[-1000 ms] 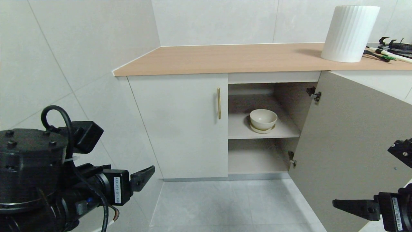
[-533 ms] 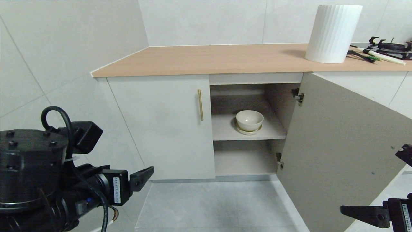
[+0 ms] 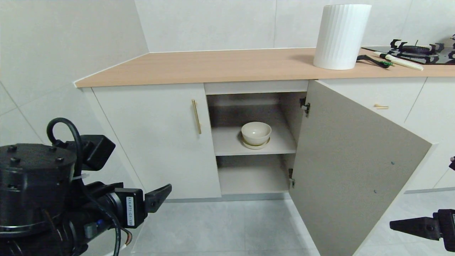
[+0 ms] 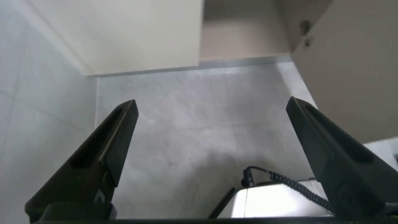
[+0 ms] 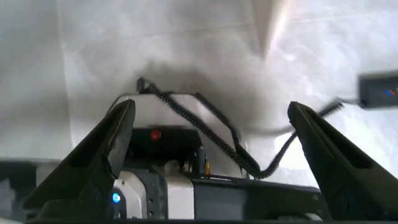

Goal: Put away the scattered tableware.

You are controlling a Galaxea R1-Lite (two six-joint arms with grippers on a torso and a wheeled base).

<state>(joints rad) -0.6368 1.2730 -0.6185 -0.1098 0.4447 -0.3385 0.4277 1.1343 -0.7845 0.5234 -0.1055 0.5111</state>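
Observation:
A cream bowl (image 3: 256,132) sits on a small plate (image 3: 255,144) on the upper shelf (image 3: 280,145) of the open cabinet. My left gripper (image 3: 159,195) hangs low at the left, well in front of the closed cabinet door, above the floor. In its wrist view the left gripper (image 4: 211,111) is open with only floor tiles between its fingers. My right gripper (image 3: 406,224) is low at the right, to the right of the open door's free edge. The right gripper (image 5: 211,109) is open too and holds nothing.
The cabinet's right door (image 3: 348,160) swings far out toward me. The left door has a gold handle (image 3: 196,116). On the wooden counter (image 3: 213,65) stand a white ribbed cylinder (image 3: 341,35), long-handled utensils (image 3: 391,60) and a stove burner (image 3: 414,48). A tiled wall closes the left side.
The whole head view has shifted, so the cabinet now lies further left in the picture: the camera moved. The bowl stays on its shelf and both grippers stay open.

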